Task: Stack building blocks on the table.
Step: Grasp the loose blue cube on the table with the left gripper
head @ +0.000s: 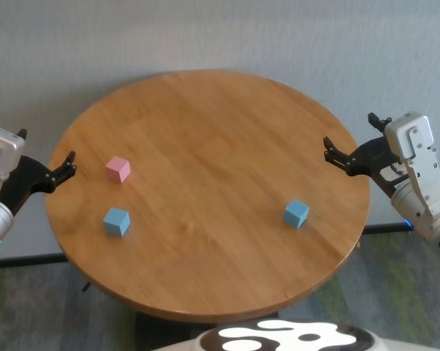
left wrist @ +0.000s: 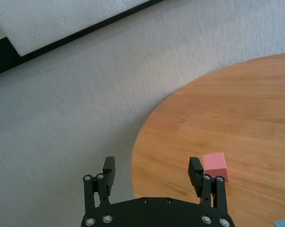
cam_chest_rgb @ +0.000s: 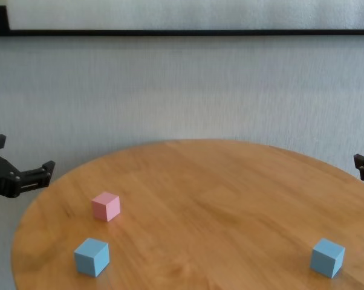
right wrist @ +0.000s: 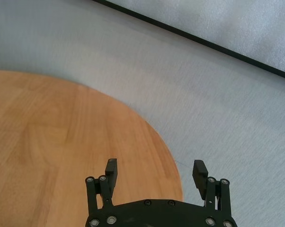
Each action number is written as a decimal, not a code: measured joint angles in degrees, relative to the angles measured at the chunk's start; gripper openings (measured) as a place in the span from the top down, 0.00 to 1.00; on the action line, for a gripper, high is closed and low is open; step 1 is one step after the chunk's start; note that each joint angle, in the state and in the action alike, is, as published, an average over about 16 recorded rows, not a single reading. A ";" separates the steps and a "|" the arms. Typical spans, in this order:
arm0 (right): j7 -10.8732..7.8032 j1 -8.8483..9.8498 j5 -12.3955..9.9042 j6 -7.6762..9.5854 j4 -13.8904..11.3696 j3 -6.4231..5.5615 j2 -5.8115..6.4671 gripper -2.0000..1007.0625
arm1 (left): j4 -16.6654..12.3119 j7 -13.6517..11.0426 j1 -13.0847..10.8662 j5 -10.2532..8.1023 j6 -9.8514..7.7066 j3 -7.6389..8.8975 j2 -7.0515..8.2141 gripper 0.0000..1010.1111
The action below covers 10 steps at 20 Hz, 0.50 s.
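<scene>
Resting apart on the table (head: 205, 131): three building blocks (head: 118, 169).

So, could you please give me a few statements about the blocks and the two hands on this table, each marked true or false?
1. Three blocks lie apart on the table, none stacked. True.
2. The pink block sits on the robot's right side. False: it is on the left side, near the left hand.
3. The right hand is shut on a blue block. False: it is open and empty at the table's right edge.
4. One blue block lies nearer the robot than the pink block, on the same side. True.
5. The other blue block touches the pink block. False: it sits alone on the right side.
</scene>
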<state>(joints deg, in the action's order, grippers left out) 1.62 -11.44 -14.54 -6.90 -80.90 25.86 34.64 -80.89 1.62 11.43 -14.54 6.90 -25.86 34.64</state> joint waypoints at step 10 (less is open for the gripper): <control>0.00 0.00 0.00 0.00 0.00 0.00 0.00 0.00 | 0.00 0.00 0.00 0.00 0.00 0.00 0.00 0.01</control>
<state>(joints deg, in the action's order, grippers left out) 1.62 -11.44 -14.54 -6.90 -80.90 25.86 34.64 -80.89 1.62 11.43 -14.54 6.90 -25.86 34.64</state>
